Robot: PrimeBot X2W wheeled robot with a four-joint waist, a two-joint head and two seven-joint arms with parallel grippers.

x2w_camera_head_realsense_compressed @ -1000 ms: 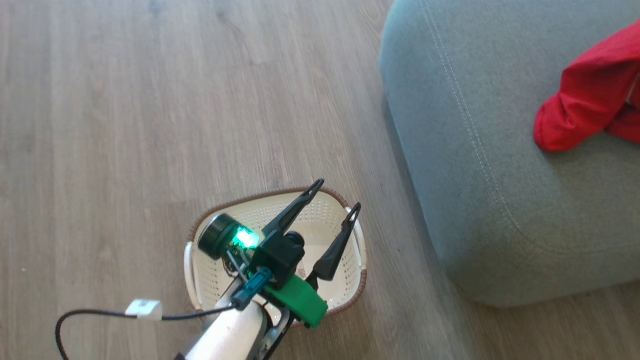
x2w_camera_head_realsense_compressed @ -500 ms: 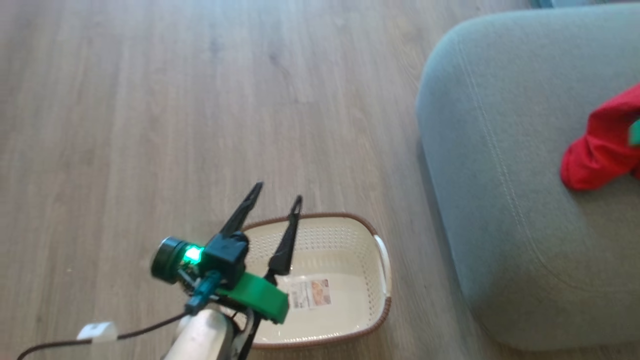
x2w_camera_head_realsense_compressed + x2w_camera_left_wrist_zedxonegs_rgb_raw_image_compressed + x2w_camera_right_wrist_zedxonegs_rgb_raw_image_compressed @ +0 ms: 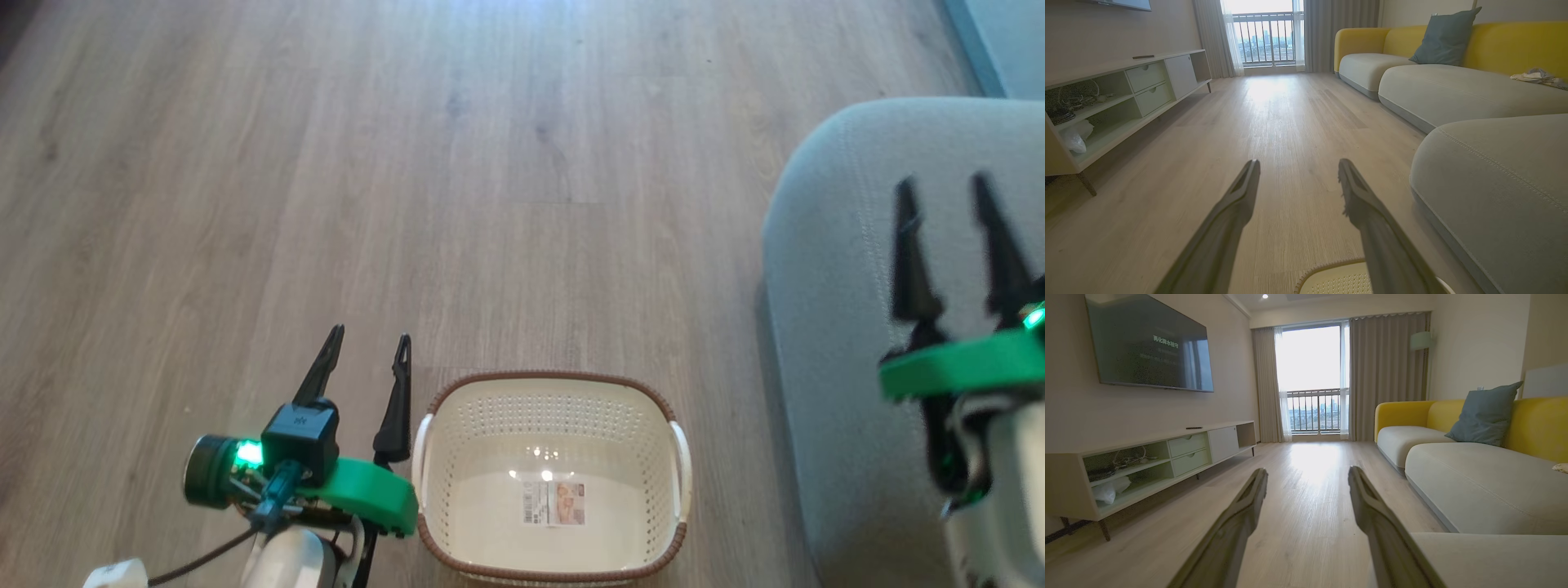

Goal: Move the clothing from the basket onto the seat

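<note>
The basket (image 3: 555,378) stands on the wooden floor at the bottom middle of the head view, with just a label sticker (image 3: 553,502) on its floor. My left gripper (image 3: 367,339) hovers just left of it, open, with nothing between its fingers; in the left wrist view this gripper (image 3: 1298,163) points along the floor, and the basket's rim (image 3: 1331,267) peeks in at the bottom. My right gripper (image 3: 943,184) is open and empty above the grey seat (image 3: 833,286). The right wrist view has this gripper (image 3: 1307,471) over the seat's near edge (image 3: 1474,555). The clothing is out of view.
A low TV cabinet (image 3: 1126,90) runs along the left wall under a wall TV (image 3: 1151,351). A yellow-backed sofa (image 3: 1453,90) with a blue cushion (image 3: 1447,38) and a crumpled cloth (image 3: 1539,76) lines the right. Wooden floor (image 3: 490,204) stretches toward the balcony window.
The head camera has swung, so the red clothing on the seat slid out at the right. My left gripper went from over the basket to its left side. The right gripper came into view.
</note>
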